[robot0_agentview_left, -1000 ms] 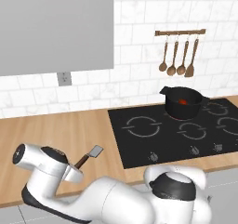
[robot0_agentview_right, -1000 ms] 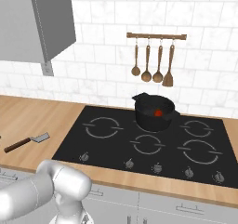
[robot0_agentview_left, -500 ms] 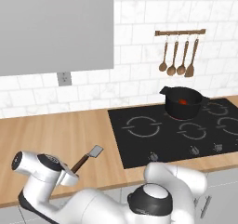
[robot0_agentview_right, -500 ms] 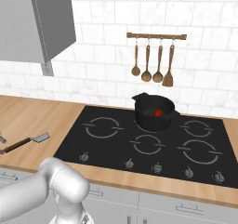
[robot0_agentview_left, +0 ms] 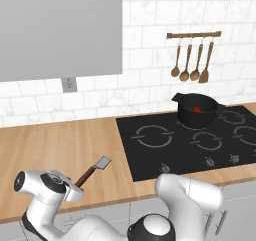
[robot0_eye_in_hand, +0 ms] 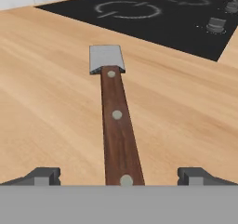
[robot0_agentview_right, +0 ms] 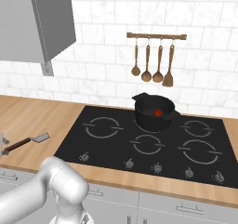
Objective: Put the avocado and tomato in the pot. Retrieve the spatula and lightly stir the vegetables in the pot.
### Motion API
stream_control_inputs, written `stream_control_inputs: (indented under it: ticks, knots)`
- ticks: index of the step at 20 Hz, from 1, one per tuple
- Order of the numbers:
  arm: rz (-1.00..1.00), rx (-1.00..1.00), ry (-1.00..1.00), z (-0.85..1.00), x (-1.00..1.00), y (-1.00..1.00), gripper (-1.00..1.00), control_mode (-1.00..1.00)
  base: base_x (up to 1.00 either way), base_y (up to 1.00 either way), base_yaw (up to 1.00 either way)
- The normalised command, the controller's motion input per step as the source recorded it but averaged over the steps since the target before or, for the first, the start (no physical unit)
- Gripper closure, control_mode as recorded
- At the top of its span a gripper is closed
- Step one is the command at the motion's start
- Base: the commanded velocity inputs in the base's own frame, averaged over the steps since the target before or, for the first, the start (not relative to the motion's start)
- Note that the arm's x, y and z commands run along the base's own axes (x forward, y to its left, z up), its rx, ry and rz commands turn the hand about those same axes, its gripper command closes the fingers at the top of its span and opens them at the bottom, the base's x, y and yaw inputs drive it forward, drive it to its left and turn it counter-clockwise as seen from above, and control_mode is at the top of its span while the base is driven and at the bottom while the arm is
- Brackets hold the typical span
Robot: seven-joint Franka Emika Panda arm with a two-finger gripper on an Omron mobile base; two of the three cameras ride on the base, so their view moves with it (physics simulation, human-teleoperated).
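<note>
The slim spatula with a brown wooden handle and a small squarish silver blade (robot0_eye_in_hand: 114, 121) lies on the light wooden counter (robot0_eye_in_hand: 42, 88), to the left of the black cooktop (robot0_agentview_left: 190, 140), blade end pointing toward the cooktop. In the hand view its handle runs up the middle between the two dark fingertips (robot0_eye_in_hand: 42, 175), which stand spread wide, one on each side and well apart from the wood; neither touches it. The gripper (robot0_eye_in_hand: 118, 177) sits low at the handle's near end. In the left base view the spatula (robot0_agentview_left: 93, 170) emerges from the white wrist at the counter's front edge. The round black deep pot (robot0_agentview_right: 153, 112) stands on a rear burner, the small red tomato (robot0_agentview_right: 158, 112) visible inside.
</note>
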Motion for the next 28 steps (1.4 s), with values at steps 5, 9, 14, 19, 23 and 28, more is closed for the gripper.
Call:
stream_control_inputs:
  ticks: [5,9,14,19,23,28]
  knots:
    - [0.05,0.0,-0.01,-0.33,0.23,0.0,-1.0,-1.0,0.0,0.0,0.0]
    - [0.0,0.0,0.0,-0.25,0.0,0.0,-1.0,-1.0,0.0,0.0,0.0]
    - [-0.04,0.0,0.0,-0.22,0.0,0.0,1.0,-1.0,0.0,0.0,0.0]
    - [-0.06,0.01,0.0,0.16,-0.11,-0.11,1.0,-1.0,0.0,0.0,0.0]
    - [-0.03,0.12,0.0,0.85,-0.22,-0.17,1.0,-1.0,0.0,0.0,0.0]
    - [-0.02,0.18,0.0,1.0,-0.53,-0.17,1.0,-1.0,0.0,0.0,0.0]
